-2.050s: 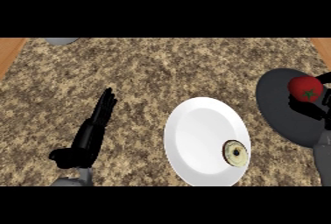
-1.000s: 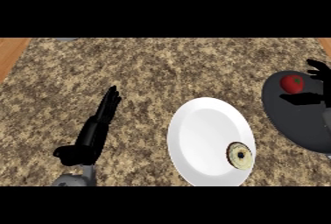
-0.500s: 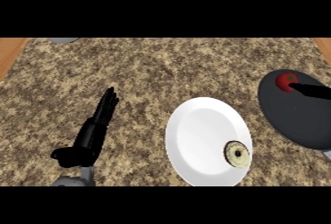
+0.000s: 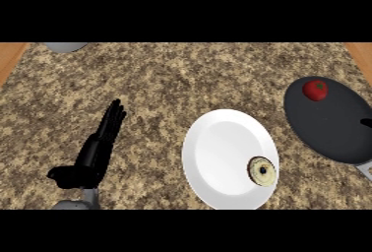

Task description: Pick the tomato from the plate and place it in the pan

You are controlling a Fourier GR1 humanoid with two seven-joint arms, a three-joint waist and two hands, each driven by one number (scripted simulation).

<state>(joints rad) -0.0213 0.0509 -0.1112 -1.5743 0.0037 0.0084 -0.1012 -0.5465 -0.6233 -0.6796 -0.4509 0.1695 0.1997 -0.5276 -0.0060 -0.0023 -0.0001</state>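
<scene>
Red tomato (image 4: 315,90) in dark pan (image 4: 330,133); white plate (image 4: 222,157) alongside; left hand (image 4: 94,150) rests flat, holding nothing

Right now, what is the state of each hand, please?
Left hand: open, fingers straight, holding nothing.
Right hand: not in view; only a small dark bit shows at the right edge, so it cannot be told.
</scene>
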